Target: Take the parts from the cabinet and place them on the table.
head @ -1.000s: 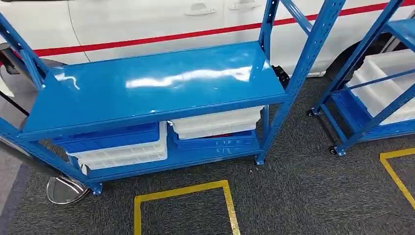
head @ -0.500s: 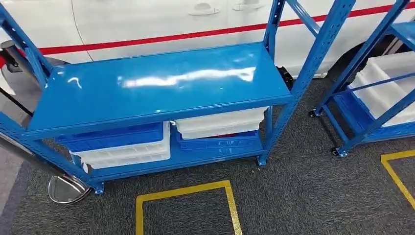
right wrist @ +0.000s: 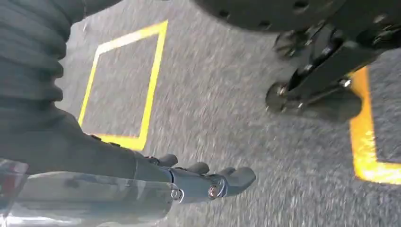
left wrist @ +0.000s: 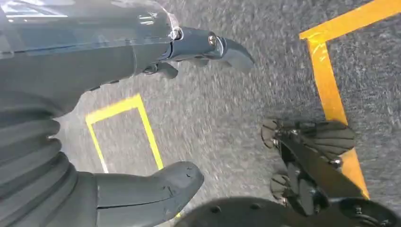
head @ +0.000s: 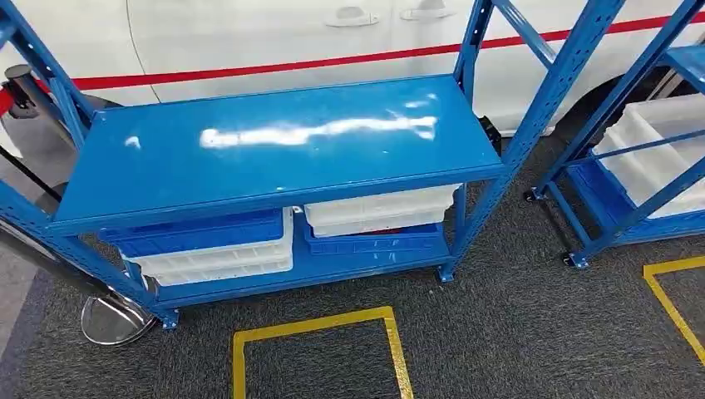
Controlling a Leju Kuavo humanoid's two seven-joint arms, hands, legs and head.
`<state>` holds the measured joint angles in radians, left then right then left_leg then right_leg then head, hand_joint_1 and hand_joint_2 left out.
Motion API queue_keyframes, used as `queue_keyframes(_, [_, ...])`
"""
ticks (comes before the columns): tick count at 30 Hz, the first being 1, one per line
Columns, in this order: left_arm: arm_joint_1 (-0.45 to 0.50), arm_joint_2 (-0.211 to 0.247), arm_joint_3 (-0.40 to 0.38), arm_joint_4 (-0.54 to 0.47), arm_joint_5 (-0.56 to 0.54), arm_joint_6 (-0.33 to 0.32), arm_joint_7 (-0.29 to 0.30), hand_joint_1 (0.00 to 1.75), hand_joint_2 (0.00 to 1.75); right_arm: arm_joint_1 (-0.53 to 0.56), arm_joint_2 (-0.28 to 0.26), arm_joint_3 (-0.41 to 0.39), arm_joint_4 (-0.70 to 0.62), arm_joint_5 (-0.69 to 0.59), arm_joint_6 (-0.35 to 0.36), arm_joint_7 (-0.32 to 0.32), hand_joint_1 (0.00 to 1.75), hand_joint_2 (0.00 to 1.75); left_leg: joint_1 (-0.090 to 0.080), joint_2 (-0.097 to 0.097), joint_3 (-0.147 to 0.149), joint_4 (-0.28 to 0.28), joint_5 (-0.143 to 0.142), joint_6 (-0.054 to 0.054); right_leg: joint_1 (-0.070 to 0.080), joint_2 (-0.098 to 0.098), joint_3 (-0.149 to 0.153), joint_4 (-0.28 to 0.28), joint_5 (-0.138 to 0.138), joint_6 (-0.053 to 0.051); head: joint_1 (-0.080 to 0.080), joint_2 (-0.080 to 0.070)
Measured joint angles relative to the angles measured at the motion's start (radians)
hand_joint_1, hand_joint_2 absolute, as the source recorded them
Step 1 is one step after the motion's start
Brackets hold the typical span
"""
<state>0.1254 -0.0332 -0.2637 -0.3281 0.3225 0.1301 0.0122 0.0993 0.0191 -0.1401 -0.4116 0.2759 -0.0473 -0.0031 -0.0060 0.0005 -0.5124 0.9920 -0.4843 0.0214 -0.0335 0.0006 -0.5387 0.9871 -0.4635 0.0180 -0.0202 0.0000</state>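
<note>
both hands hang over the carpet, left hand (left wrist: 142, 118) and right hand (right wrist: 156, 184), fingers released.

A blue metal cabinet (head: 274, 150) of open shelves fills the frame's centre and left, its glossy upper shelf bare. On the lower shelf sit stacked blue and white bins (head: 208, 245), and white bins over a blue one (head: 378, 220) to their right.

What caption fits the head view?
Blue rack holding white and blue bins beside a white car.
</note>
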Motion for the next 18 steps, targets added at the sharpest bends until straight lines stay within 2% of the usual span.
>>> queue_keyframes(1, [-0.003,-0.002,-0.022,0.0,0.059,0.028,0.004,0.0,1.75,-0.002,0.0,-0.011,0.003,0.052,-0.011,0.0,0.0,1.75,0.0,-0.001,0.0,0.0,0.0,0.0,0.0,0.0,0.0,0.0,0.0,0.004,0.0,0.0])
queue_keyframes(3, [-0.013,-0.005,-0.072,0.001,0.235,0.091,0.006,0.0,1.75,-0.005,0.0,-0.037,0.01,0.199,-0.028,-0.004,0.0,1.75,0.0,-0.001,0.0,0.0,0.0,0.0,0.0,0.0,-0.001,0.0,0.0,0.006,0.0,0.0])
queue_keyframes(5, [-0.02,-0.006,-0.116,0.002,0.288,0.107,0.009,0.0,1.75,-0.009,0.0,-0.061,0.016,0.242,-0.034,-0.005,0.0,1.75,0.0,-0.001,0.0,0.0,0.0,0.0,0.001,0.0,-0.001,0.001,-0.001,0.007,0.0,0.0])
queue_keyframes(6, [-0.024,-0.007,-0.137,0.005,0.302,0.113,0.01,0.0,0.0,-0.011,0.001,-0.072,0.02,0.255,-0.035,-0.005,0.0,0.0,0.0,-0.001,0.0,0.0,0.0,0.0,0.001,0.0,-0.002,0.001,-0.001,0.007,-0.001,0.0])
queue_keyframes(7, [-0.029,-0.008,-0.165,0.008,0.334,0.128,0.01,0.0,0.0,-0.013,0.003,-0.086,0.024,0.284,-0.036,-0.005,0.0,0.0,0.001,-0.001,0.0,0.0,0.0,0.0,0.001,0.0,-0.002,0.001,-0.001,0.007,-0.001,0.0])
queue_keyframes(10, [-0.042,-0.013,-0.233,0.014,0.332,0.134,0.012,0.0,0.0,-0.019,0.006,-0.123,0.034,0.286,-0.038,-0.005,0.0,0.0,0.002,-0.001,0.0,0.0,0.0,0.0,0.002,0.0,-0.002,0.003,-0.002,0.008,0.0,0.0])
queue_keyframes(13, [-0.051,-0.019,-0.297,0.02,0.273,0.117,0.012,0.0,0.0,-0.025,0.01,-0.156,0.043,0.243,-0.035,-0.004,0.0,0.0,0.002,-0.001,0.0,0.0,0.0,0.0,0.002,0.0,-0.003,0.004,-0.002,0.007,-0.001,0.0])
queue_keyframes(16, [-0.067,-0.027,-0.368,0.03,0.427,0.177,0.02,0.0,0.0,-0.032,0.015,-0.196,0.054,0.387,-0.055,-0.002,0.0,0.0,0.002,-0.001,0.0,0.0,0.0,-0.001,0.002,0.0,-0.003,0.004,-0.002,0.007,0.0,0.0])
queue_keyframes(18, [-0.075,-0.03,-0.421,0.037,0.412,0.164,0.02,0.0,0.0,-0.037,0.018,-0.225,0.063,0.37,-0.05,-0.001,0.0,0.0,0.002,-0.001,0.0,0.0,0.0,-0.001,0.002,0.0,-0.003,0.004,-0.002,0.007,0.0,0.0])
